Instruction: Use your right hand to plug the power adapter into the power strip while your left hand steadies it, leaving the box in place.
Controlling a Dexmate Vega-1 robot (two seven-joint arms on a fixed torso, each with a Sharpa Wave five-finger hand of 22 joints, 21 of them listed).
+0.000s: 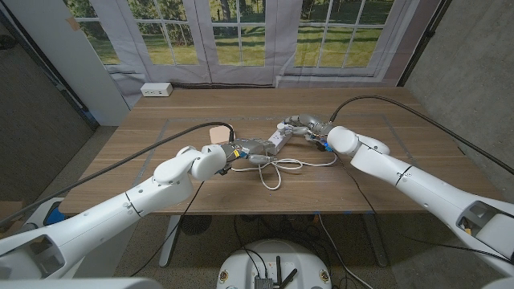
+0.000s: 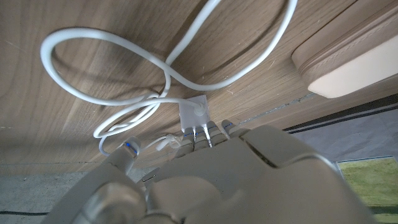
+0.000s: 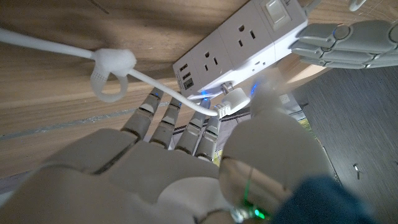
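Right hand (image 3: pixel 186 155) pinches power adapter (image 3: pixel 233 99) (beside the power strip (image 3: pixel 239 43)).

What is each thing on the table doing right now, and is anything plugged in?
power strip: lying on the table, the other sockets in view empty
power adapter: partly plugged into a socket of the strip
right hand: pinches the power adapter
left hand: open, at one end of the power strip
box: closed, beside the left hand
white cable: loose, looped on the table
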